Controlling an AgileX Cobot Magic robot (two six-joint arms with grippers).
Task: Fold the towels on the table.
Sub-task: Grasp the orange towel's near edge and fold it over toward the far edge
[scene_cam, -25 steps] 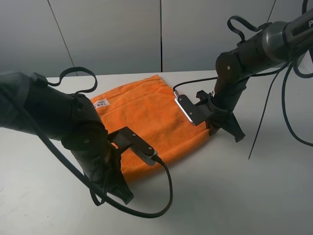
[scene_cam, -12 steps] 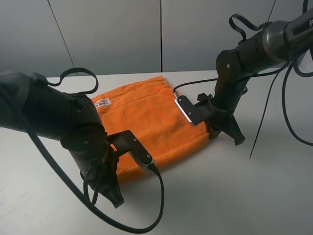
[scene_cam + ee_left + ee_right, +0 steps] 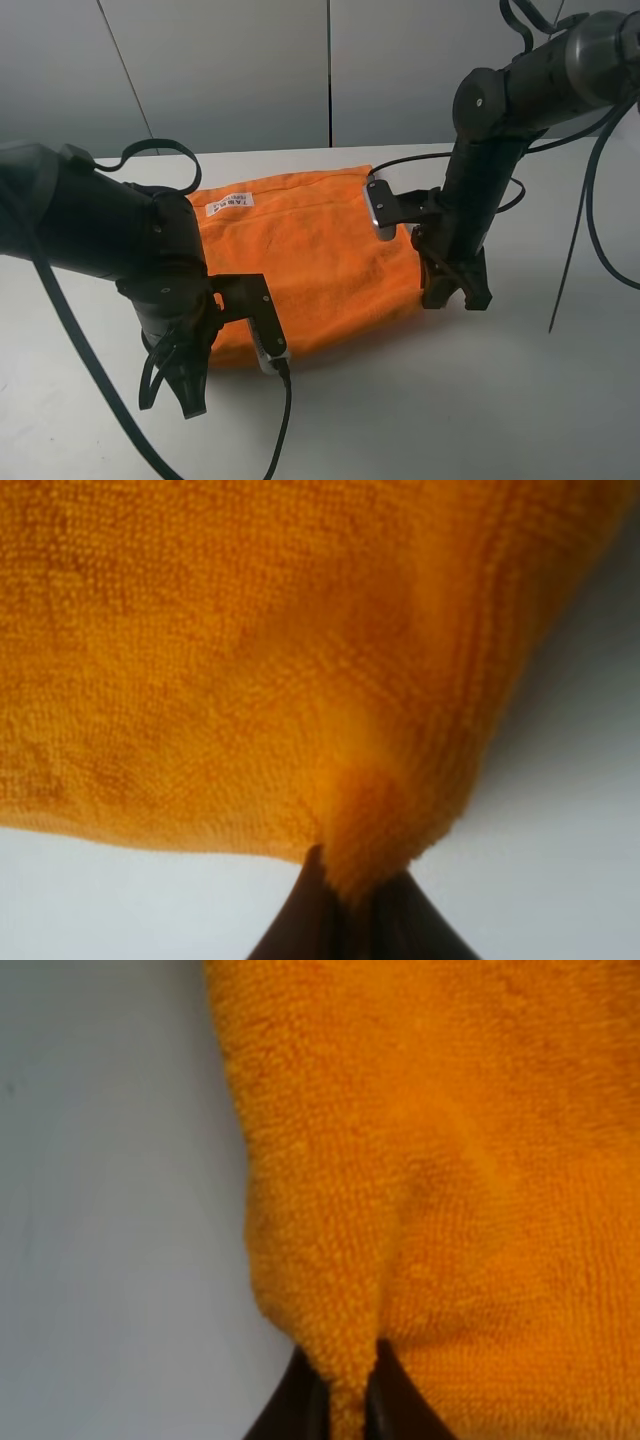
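An orange towel (image 3: 310,250) lies spread on the white table (image 3: 450,400), with its white label (image 3: 228,203) at the far left corner. At the towel's near left corner my left gripper (image 3: 190,395) points down. The left wrist view shows this gripper (image 3: 355,900) shut on a pinch of the orange towel (image 3: 250,650). My right gripper (image 3: 455,295) stands at the near right corner. In the right wrist view the gripper (image 3: 345,1390) is shut on the hem of the towel (image 3: 450,1160). The pinched corners are hidden behind the arms in the high view.
Black cables loop from both arms: one (image 3: 285,420) lies over the table near the front, another (image 3: 575,250) hangs at the right. A grey wall (image 3: 250,70) rises behind the table's far edge.
Both grippers stay shut on the towel's near corners. The left one has swung left and the right arm has turned more upright. The cloth has turned clockwise, its far edge going right and its near edge left.
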